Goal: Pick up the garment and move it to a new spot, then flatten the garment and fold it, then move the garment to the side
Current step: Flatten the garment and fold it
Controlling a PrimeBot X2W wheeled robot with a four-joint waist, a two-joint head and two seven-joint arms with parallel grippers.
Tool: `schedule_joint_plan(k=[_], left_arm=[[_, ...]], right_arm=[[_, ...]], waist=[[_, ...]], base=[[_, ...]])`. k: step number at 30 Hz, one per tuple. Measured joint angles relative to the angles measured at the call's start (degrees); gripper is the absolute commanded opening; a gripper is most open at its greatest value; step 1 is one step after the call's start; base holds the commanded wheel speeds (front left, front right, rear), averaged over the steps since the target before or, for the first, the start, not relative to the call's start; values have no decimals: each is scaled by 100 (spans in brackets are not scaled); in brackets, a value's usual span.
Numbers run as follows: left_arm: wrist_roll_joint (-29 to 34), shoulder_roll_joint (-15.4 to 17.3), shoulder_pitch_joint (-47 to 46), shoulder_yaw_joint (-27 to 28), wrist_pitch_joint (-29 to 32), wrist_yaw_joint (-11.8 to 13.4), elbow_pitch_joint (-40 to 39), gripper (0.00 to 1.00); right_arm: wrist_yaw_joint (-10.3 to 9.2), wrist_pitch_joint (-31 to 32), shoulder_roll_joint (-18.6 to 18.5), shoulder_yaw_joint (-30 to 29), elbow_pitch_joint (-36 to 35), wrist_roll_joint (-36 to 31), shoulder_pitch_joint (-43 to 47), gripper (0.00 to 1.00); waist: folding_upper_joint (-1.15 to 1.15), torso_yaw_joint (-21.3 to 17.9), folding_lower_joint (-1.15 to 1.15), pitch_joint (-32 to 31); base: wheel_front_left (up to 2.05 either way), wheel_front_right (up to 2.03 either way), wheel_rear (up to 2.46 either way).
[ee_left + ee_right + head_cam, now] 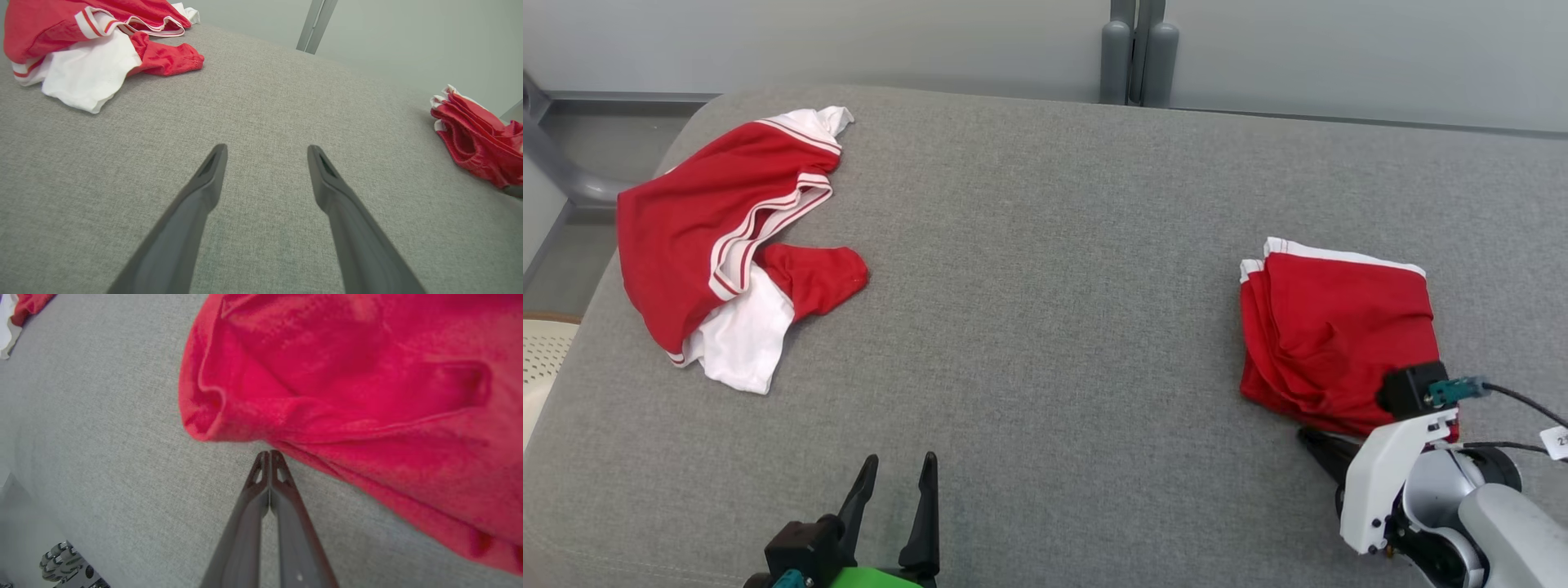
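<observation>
Step in hand, as judged: the closing one, moving the folded piece aside. The folded garment (1335,335) lies flat at the right of the worktop (1054,286), a compact red stack with white trim along its far edge. The right hand (269,453) is fully closed, its tips pressed together at the garment's near hem. The wrist view shows no cloth between them, though contact with the hem cannot be ruled out from that angle. The left hand (900,461) is spread wide and holds nothing, hovering over bare worktop at the near edge, well apart from both pieces. A loose garment (711,245), red and white, lies crumpled at the far left. Assessment: the folded garment looks placed, or very nearly so. If it needs to go further aside, the right hand must open and take the stacked layers together so the fold holds. Otherwise the right hand should draw clear without dragging the hem.
</observation>
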Motion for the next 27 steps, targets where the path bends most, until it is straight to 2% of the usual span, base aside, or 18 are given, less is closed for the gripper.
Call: schedule_joint_plan(k=[7, 12, 19, 22, 25, 26, 27], left_arm=[[-9, 0, 200, 57, 0, 52, 81, 100], [-5, 0, 463, 119, 0, 85, 58, 100], [122, 0, 611, 394, 0, 108, -154, 100], [205, -1, 663, 541, 0, 76, -218, 100], [302, 1, 726, 656, 0, 45, -268, 100], [315, -2, 730, 684, 0, 43, -298, 100], [315, -1, 745, 713, 0, 43, -332, 100]], right_arm=[[0, -323, 181, 367, 73, 42, 221, 0], [0, -1193, 180, 275, 11, -154, 515, 0], [1, -3055, 108, -526, 208, -1329, 967, 0], [0, -3320, 326, -1073, 309, -1761, 1212, 0], [0, -3349, 612, -1730, -191, -2286, 1460, 0], [1, -3350, 719, -1948, -389, -2443, 1580, 8], [1, -3349, 843, -2154, -570, -2617, 1739, 29]], waist=[[0, -15, 0, -279], [0, -92, 0, -593], [0, -307, 0, -891], [0, -387, 0, -981], [0, -459, 0, -1030], [0, -476, 0, -1039], [0, -490, 0, -1045]], base=[[0, 0, 0], [0, 0, 0], [0, 0, 0], [0, 0, 0], [0, 0, 0], [0, 0, 0], [0, 0, 0]])
